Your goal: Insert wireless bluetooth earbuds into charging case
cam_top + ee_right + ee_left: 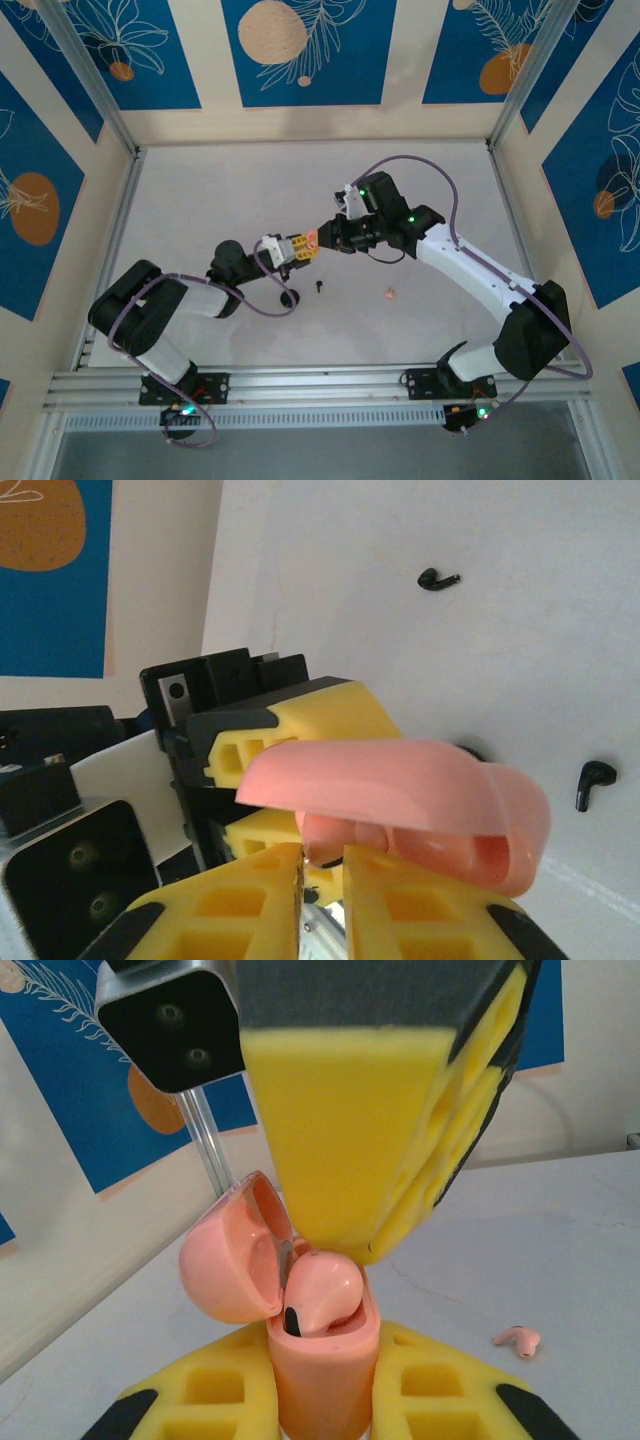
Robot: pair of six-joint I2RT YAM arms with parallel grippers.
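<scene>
Above the middle of the pale bench (220, 200), I have my left gripper (299, 247) clamped on a glossy pink plastic charging case (325, 1380), which is upright with its lid swung open. A pale pink stemmed earbud (322, 1290) sits in its mouth. My right gripper (322, 865), its fingers drawn to a thin slit, touches it from above. From the right wrist, the lid blocks my sight inside the case. A second pink earbud (518, 1340), a black stemmed earbud (437, 579) and a second black earbud (595, 783) lie loose on the bench.
</scene>
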